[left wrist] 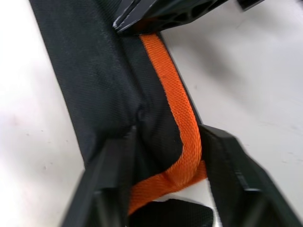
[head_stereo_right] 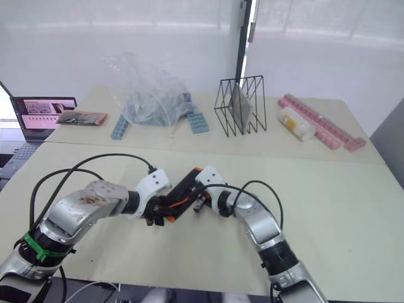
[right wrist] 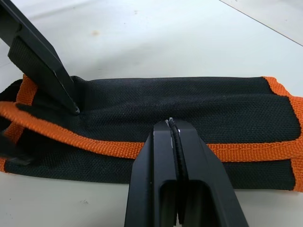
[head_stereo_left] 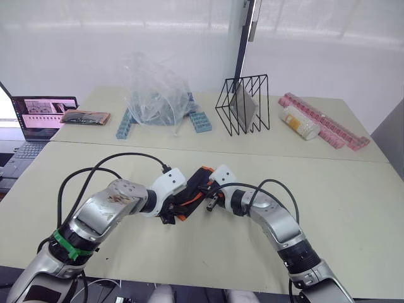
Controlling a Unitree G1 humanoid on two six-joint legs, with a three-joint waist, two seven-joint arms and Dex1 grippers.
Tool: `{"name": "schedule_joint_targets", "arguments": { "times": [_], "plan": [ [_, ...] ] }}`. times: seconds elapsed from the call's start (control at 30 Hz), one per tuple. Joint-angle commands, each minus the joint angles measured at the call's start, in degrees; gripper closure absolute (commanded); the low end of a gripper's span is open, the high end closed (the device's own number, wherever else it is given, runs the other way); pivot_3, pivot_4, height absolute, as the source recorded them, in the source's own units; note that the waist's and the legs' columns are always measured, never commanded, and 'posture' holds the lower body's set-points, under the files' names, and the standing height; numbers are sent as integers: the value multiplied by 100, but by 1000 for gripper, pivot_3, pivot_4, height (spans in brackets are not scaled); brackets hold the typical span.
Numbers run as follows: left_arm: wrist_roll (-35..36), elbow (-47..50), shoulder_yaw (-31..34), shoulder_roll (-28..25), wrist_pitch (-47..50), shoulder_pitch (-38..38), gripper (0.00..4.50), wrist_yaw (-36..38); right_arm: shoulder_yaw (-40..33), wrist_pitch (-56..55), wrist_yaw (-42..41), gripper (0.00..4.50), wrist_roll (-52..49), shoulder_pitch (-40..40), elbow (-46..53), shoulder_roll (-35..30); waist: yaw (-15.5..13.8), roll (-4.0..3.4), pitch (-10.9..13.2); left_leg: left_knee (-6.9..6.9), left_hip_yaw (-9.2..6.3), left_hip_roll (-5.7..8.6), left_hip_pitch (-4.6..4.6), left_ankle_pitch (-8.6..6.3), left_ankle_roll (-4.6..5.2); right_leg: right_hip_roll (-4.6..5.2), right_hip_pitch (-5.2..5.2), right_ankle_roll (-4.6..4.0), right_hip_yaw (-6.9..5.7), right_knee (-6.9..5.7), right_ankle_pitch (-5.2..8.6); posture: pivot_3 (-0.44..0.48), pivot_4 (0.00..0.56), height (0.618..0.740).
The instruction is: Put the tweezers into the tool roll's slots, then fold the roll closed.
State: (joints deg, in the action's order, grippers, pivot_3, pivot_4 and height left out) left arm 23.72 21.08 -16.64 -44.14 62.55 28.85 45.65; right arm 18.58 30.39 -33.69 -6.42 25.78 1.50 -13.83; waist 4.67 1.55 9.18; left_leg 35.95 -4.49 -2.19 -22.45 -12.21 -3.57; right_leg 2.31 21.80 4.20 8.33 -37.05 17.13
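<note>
Between both arms, the tool roll [right wrist: 189, 109] is folded, long axis diagonal on the tabletop [head_stereo_left: 353, 208]; left tool [left wrist: 165, 156] is open around its end, right tool [right wrist: 176, 137] is pinched together.

I can read no text, label, brand or number anywhere here. The laptop [head_stereo_left: 39, 117] at the far left shows a lit screen with pinkish panels, but its content is too small for me to make out as words.
</note>
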Motion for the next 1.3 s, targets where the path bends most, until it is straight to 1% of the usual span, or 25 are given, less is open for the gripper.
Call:
{"name": "schedule_joint_targets", "arguments": {
  "times": [0.03, 0.07, 0.13, 0.23, 0.3, 0.4, 0.5, 0.6, 0.77, 0.93, 1.07, 1.13, 1.2, 1.3],
  "plan": [
    [262, -264, 679, -389, -324, -125, 953, 497, 69, 62, 41, 4500, 129, -113, -282, 0, 36, -2, 2, 0, 0, 0, -17, 1, -1, 0, 22, -3, 0, -6, -1, 0, 150, 720],
    [339, -317, 784, -428, -385, -151, 953, 595, 67, 55, 39, 4500, 131, -113, -290, 5, 40, -4, 5, 0, 0, -1, -40, 6, -4, -2, 46, -7, -1, -11, -4, 0, 150, 720],
    [509, -416, 1022, -423, -546, -210, 953, 776, 65, 37, 37, 4500, 134, -115, -315, 11, 41, -2, 12, 0, -1, 0, -45, 8, -2, -2, 47, -10, -1, -10, -5, 0, 150, 720],
    [529, -617, 1203, -435, -1072, -393, 953, 1082, 67, 12, 27, 4500, 134, -133, -332, 7, 44, 7, 19, 2, -2, 0, -50, 9, -3, -2, 46, -9, -1, -7, -5, 0, 150, 720],
    [577, -832, 1386, -205, -1560, -478, 953, 1175, 76, 6, 31, 4500, 137, -147, -342, 13, 42, 6, 21, 1, -2, 0, -49, 8, -3, -2, 47, -9, -1, -7, -5, 0, 150, 720],
    [647, -998, 1450, -116, -1825, -558, 953, 1413, 92, 8, 39, 4500, 144, -167, -333, 17, 44, 7, 21, 1, -2, -1, -50, 9, -3, -2, 47, -10, -3, -8, -6, 0, 150, 720],
    [855, -1255, 1545, -37, -2044, -526, 1795, 1813, 90, 28, 39, 4500, 144, -188, -313, 5, 55, 7, 21, 1, -2, -1, -50, 9, -3, -2, 47, -10, -3, -9, -6, 0, 150, 720],
    [1056, -1402, 1594, 22, -2021, -413, 2775, 2077, 97, 46, 35, 4500, 150, -215, -283, -14, 55, 7, 22, 2, -3, 0, -51, 9, -3, -2, 47, -10, -3, -9, -6, 0, 150, 720],
    [648, -1838, 1264, 273, -2461, -211, 4459, 2080, 101, 63, 21, 4500, 149, -250, -252, -38, 49, 7, 21, 2, -3, 1, -51, 10, -2, -2, 45, -10, -3, -9, -6, 0, 150, 720],
    [32, -2316, 820, 587, -3134, -247, 4490, 1997, 125, 92, 7, 4500, 149, -275, -206, -45, 28, 7, 21, 2, -4, 2, -55, 10, -2, -2, 46, -14, -3, -9, -8, 0, 150, 720],
    [-594, -2694, 397, 612, -3639, -459, 4490, 1956, 114, 136, -13, 4500, 137, -304, -134, -83, 23, 7, 21, 1, -4, 1, -54, 10, -1, -2, 47, -20, -3, -10, -11, 0, 150, 720],
    [-1023, -3209, 206, 746, -3850, -422, 4490, 1610, 107, 148, -15, 4500, 130, -313, -120, -93, -12, 1, 17, 2, -4, 1, -49, 10, -1, -2, 40, -25, -4, -10, -14, 0, 150, 720],
    [-1160, -3420, 135, 834, -3998, -441, 4490, 1558, 104, 143, -29, 4500, 106, -321, -91, -94, -63, -13, 5, 4, -3, 5, -35, 10, -1, 0, 25, -16, -3, -9, -9, 0, 150, 720],
    [-1186, -3311, 69, 863, -4049, -583, 4490, 1620, 56, 137, -50, 4500, 49, -340, -32, -55, -67, -12, 4, 3, -3, 3, -1, 17, 10, -1, -4, -12, -3, -10, -8, 0, 150, 720]
  ]
}}
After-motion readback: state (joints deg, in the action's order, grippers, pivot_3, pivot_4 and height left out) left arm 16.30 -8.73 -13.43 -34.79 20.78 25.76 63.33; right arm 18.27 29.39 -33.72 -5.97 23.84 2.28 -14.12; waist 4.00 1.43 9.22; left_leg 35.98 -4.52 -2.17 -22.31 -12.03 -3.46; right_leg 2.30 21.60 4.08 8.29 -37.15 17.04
